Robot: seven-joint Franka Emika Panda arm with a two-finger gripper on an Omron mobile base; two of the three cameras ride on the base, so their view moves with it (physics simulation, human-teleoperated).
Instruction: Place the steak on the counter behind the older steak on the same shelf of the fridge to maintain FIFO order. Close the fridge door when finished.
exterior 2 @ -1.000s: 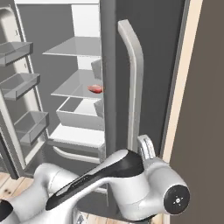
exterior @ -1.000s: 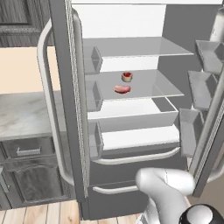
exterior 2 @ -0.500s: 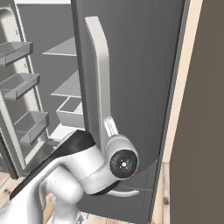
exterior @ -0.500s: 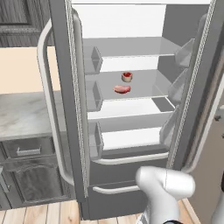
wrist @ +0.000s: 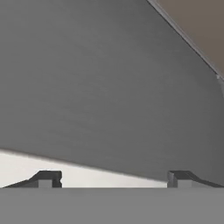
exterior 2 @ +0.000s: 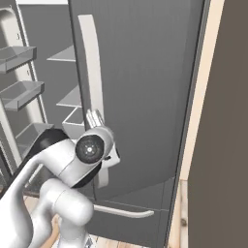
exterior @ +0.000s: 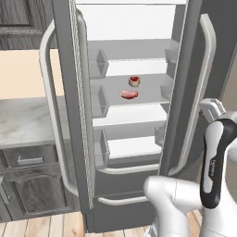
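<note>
In the left base view the fridge (exterior: pixel 134 115) fills the centre of the frame with its right door (exterior: pixel 199 78) swung only partly toward shut, leaving a wide gap onto the white interior. Through that gap, on a middle shelf (exterior: pixel 134 99), the steak (exterior: pixel 134 81) sits directly behind the older steak (exterior: pixel 129 94), the two just apart, the small round piece nearer the back wall. The worktop (exterior: pixel 25 122) lies at the left edge of that frame, above dark cabinets. The arm rises from the lower right, its white forearm with a dark band standing nearly upright, the wrist up against the outer face of the right door beside the long pale handle (exterior: pixel 203 92). In the right base view the arm bends in from the lower left, a round joint at centre left, the hand against the door handle (exterior 2: pixel 92 82). In the hand view the claw (wrist: pixel 113 179) faces the flat dark grey door surface at close range; its two dark fingertips (wrist: pixel 46 178) stand wide apart at the bottom of the frame with nothing between them.
</note>
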